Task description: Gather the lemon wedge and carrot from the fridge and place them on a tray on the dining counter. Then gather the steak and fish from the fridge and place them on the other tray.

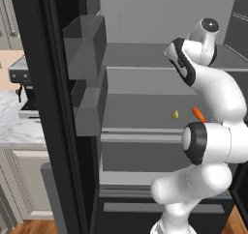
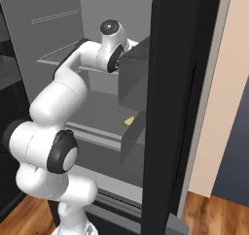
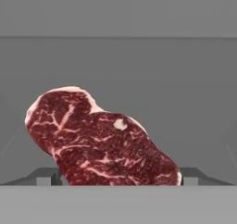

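The tall black fridge [image 1: 48, 107] is seen with its doors swung wide, grey bins hanging on the inner face of each door. The white jointed arm is reached deep into the grey interior at an upper shelf [image 1: 135, 54].

In the hand view the end effector [image 3: 118, 177] is spread wide, one dark fingertip [image 3: 46, 177] on each side of a marbled, dark red slab of raw steak [image 3: 99, 140] lying flat on the grey shelf. The steak sits between the tips; contact with them cannot be told.

On a lower shelf [image 1: 140, 112], a small yellow lemon wedge [image 1: 175, 114] is seen, and just beside the arm a short orange carrot [image 1: 198, 113], partly hidden. The wedge [image 2: 129, 121] is also seen from the right base view.
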